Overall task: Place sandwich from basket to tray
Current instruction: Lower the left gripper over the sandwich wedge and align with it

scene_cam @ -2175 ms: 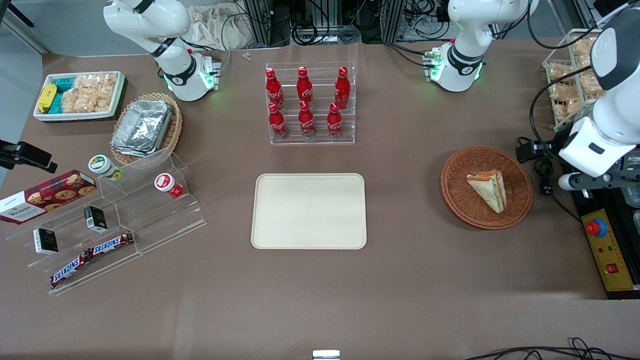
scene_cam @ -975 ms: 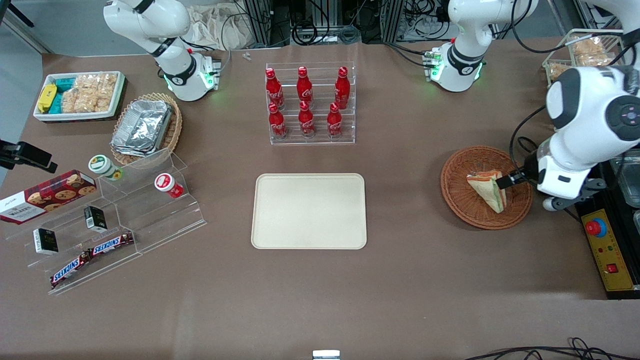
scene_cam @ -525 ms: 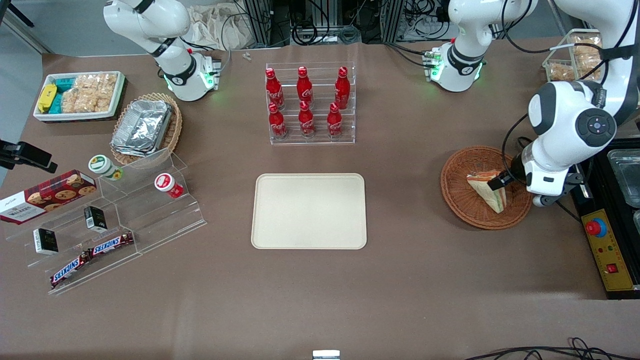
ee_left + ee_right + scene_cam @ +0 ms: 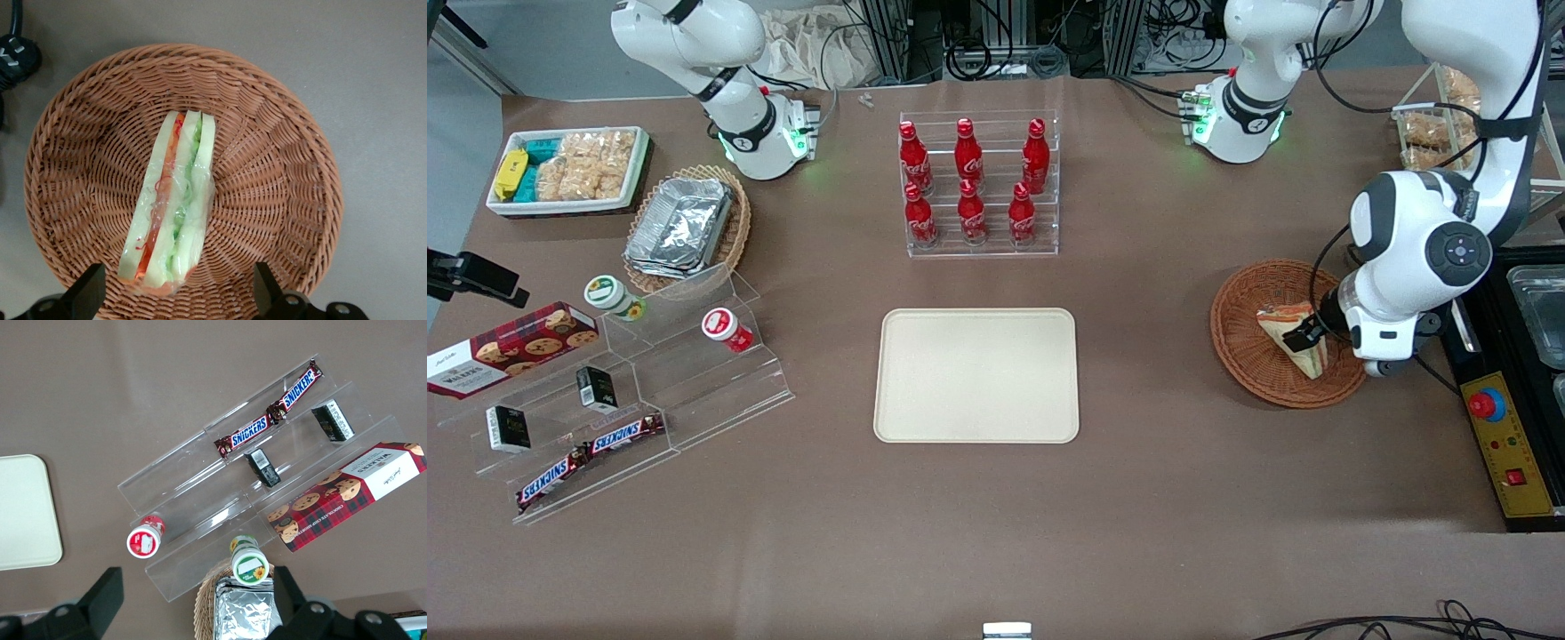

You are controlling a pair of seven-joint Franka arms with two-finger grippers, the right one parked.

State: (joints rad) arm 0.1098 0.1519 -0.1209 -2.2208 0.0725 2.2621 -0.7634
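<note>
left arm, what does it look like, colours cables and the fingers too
The left arm is glossy white with dark grey joint caps, one bearing a round button pad. Black cables loop along it, and its base glows green. The gripper, over the sandwich in the basket, is open, with black wedge-shaped fingers.
</note>
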